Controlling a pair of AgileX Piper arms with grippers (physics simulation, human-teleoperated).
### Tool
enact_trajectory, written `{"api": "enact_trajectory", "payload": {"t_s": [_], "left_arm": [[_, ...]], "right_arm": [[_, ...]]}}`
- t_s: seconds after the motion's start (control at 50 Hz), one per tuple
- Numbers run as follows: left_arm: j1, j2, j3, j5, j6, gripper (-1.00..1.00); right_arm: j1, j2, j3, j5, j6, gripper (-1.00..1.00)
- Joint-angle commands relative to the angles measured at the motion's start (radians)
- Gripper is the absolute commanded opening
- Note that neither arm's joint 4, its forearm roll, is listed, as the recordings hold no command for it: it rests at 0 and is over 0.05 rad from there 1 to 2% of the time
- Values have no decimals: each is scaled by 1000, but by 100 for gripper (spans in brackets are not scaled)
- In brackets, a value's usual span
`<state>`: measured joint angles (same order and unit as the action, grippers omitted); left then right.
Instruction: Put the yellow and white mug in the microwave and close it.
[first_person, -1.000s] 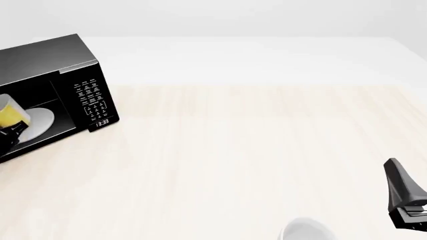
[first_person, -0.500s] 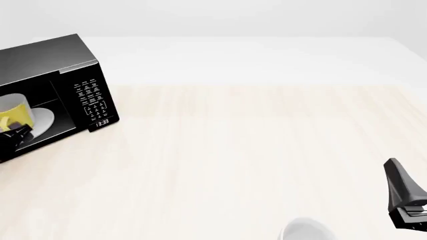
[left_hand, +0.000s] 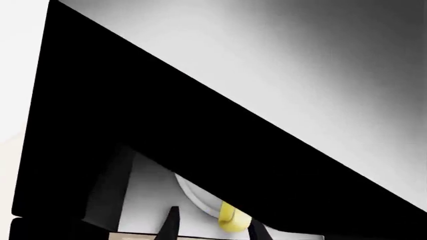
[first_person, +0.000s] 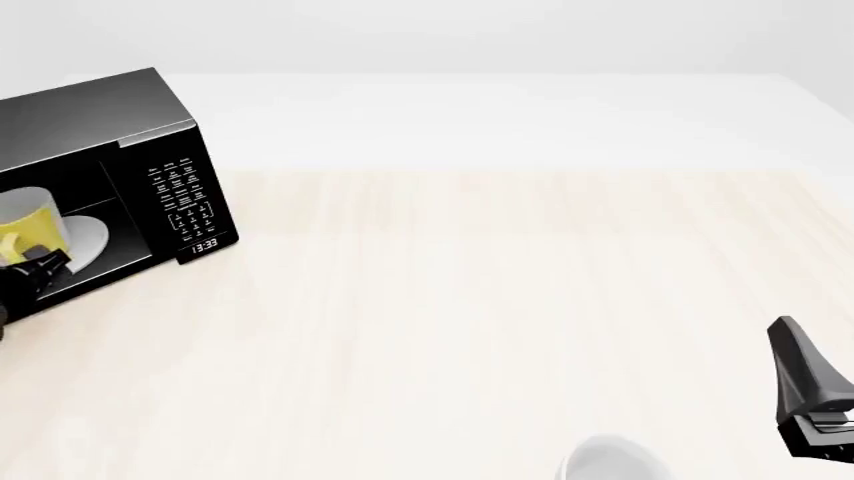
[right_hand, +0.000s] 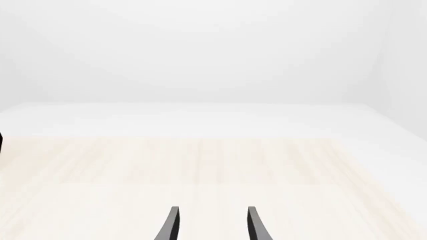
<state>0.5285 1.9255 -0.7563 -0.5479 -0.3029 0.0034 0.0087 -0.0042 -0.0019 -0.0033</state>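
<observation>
Left claw (first_person: 30, 268) drawn back from yellow and white mug (first_person: 30, 222) on microwave (first_person: 100, 120) plate, prongs apart, just beside it

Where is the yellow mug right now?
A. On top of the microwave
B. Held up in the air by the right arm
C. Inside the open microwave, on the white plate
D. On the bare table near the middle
C: the front view shows the yellow and white mug inside the microwave, on the white turntable plate.
</observation>
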Motion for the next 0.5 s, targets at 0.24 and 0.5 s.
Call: {"api": "enact_trajectory", "payload": {"t_s": [0.24,0.5], "left_arm": [[-80,-1,33,-3,9,100],[-76,-103,119,3,22,100]], "right_arm": [[0,0,0,0,0,100],[0,0,0,0,0,100]]}}
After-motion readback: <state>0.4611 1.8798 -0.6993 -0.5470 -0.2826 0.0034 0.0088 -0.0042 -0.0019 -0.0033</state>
